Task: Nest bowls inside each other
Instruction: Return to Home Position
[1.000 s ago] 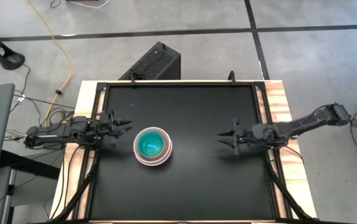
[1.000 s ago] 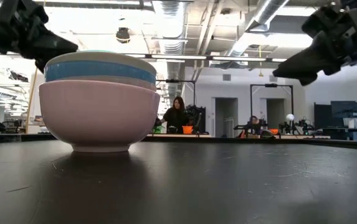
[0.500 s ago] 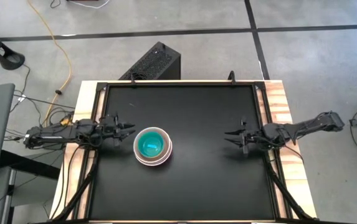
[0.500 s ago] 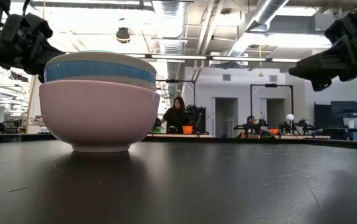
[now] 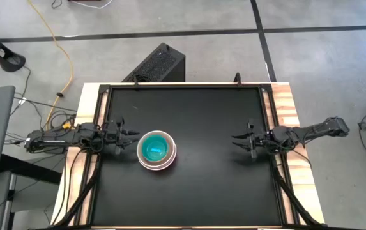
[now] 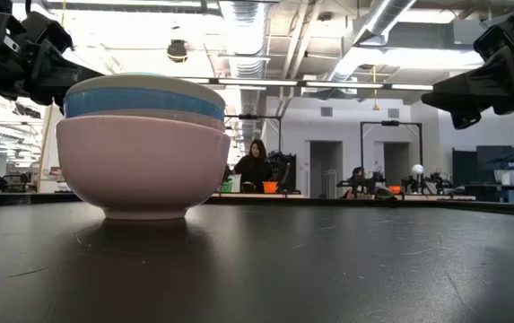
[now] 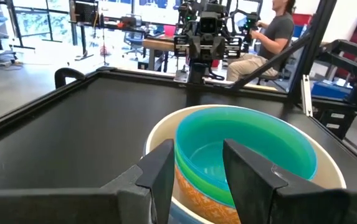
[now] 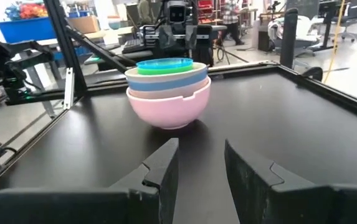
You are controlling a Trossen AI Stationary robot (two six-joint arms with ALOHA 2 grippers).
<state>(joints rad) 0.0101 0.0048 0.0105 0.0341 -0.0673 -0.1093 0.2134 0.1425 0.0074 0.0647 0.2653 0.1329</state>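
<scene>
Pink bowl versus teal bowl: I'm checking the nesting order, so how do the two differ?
The pink bowl is the widest and outermost; the teal bowl is the narrowest and innermost. The pink bowl stands on the table; the teal bowl rides at the top, only its rim showing from the side. Both are round, upright and nested together.

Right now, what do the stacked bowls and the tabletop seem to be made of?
Pink bowl and teal bowl: likely matte plastic, even colour, thin rims, soft sheen. Tabletop: black matte sheet, maybe rubber or laminate, only dull glare. Left gripper, right gripper: at the table's sides.
</scene>
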